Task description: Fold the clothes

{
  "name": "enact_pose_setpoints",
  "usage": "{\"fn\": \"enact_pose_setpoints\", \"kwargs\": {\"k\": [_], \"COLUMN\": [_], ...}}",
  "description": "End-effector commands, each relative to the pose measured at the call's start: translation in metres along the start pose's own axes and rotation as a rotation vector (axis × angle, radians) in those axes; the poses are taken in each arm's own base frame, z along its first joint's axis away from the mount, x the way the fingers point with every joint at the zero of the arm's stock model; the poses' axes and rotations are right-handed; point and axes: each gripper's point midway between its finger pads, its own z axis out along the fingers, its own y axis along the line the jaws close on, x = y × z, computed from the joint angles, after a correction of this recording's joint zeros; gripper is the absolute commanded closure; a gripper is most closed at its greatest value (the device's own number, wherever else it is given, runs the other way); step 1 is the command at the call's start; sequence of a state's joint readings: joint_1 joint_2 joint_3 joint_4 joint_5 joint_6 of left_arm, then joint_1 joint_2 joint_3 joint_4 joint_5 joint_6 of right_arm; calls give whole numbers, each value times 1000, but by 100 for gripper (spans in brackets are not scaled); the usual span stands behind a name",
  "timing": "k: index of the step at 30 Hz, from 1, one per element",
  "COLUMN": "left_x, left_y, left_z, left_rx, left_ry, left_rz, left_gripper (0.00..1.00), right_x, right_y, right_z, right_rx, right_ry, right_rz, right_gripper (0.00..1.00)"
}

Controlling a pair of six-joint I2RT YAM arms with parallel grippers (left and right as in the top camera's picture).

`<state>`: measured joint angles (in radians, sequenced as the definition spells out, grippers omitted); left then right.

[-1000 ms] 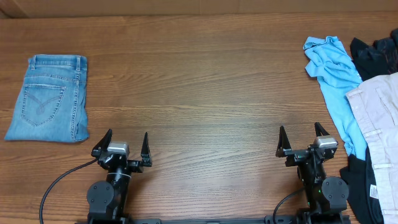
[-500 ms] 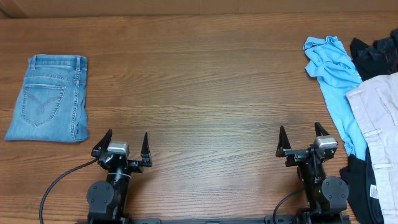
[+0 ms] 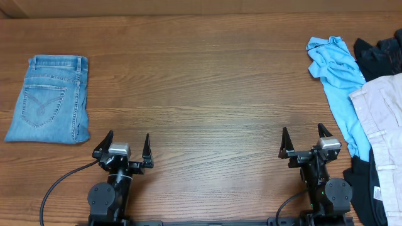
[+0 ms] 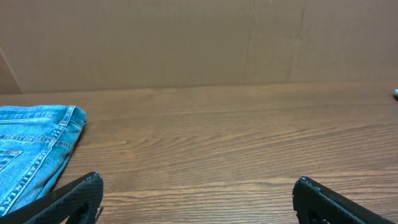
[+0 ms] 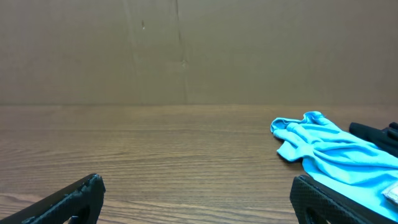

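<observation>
The clothes, a pale beige pair of shorts [image 3: 384, 122], lie crumpled at the table's right edge, partly cut off by the frame. They rest on a light blue shirt [image 3: 339, 72] and dark garments. My right gripper [image 3: 303, 133] stands open near the front edge, just left of this pile and touching nothing. In the right wrist view the right gripper [image 5: 199, 180] spans bare wood, with the blue shirt [image 5: 329, 149] ahead to the right. My left gripper [image 3: 129, 139] is open at the front left, and in its own wrist view the left gripper [image 4: 198, 180] holds nothing.
Folded blue jeans [image 3: 50, 100] lie at the far left, also seen as jeans [image 4: 31, 146] in the left wrist view. Black garments [image 3: 382, 49] sit at the back right and more dark cloth [image 3: 363, 188] at the front right. A brown cardboard wall [image 4: 199, 43] backs the table.
</observation>
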<state>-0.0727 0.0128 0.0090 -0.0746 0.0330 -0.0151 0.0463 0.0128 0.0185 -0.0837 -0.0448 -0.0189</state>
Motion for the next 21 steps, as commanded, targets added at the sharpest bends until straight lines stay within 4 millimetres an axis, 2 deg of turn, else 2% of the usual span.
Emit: {"fn": "enact_pose_setpoints", "kwargs": {"k": [1,17,21], "left_x": [1,1,0], "left_y": [-2,-3,-4], "left_z": [0,0,0], "left_rx": [10,13,19], "left_ry": [-2,-2,-3], "left_rz": [2,2,0], "left_gripper": [0,0,0], "right_x": [2,1,1], "right_y": [-2,-1,4], "right_z": [0,0,0], "right_rx": [8,6,-25], "right_ry": [-3,-7,-6], "right_rz": [-1,-1,31], "right_gripper": [0,0,0]}}
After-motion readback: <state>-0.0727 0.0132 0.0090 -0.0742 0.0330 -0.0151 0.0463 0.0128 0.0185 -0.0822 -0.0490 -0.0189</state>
